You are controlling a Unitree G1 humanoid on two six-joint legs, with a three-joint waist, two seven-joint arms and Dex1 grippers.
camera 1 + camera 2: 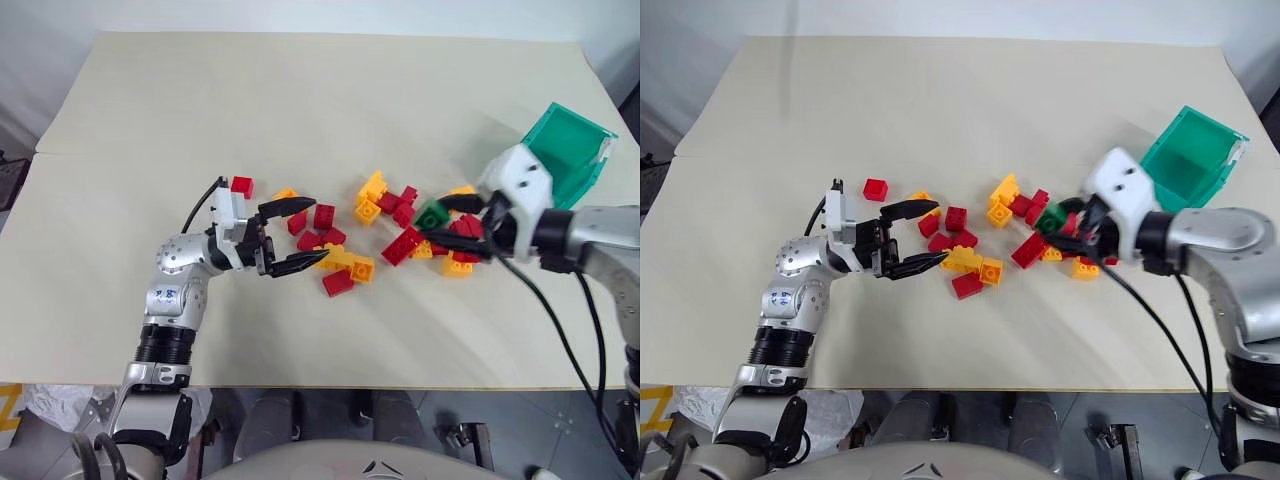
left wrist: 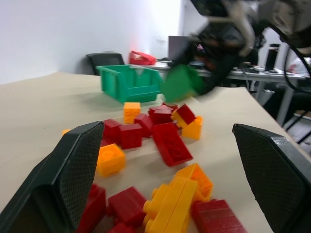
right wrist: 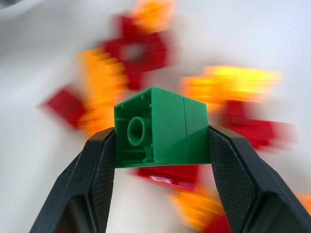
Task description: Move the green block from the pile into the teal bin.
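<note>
The green block [image 3: 160, 128] is clamped between both fingers of the right gripper [image 1: 462, 228], lifted above the 3 o'clock end of the pile [image 1: 375, 232], while the one teal bin [image 1: 568, 150] stands near the table's [image 1: 300, 100] right edge at about 2 o'clock from the pile. The left gripper [image 1: 297, 233] hangs with its jaws spread and empty at the pile's 9 o'clock end. The far part of the table left of the bin, toward 12 o'clock, is bare, and one red brick [image 1: 241, 185] lies alone beside the left wrist.
</note>
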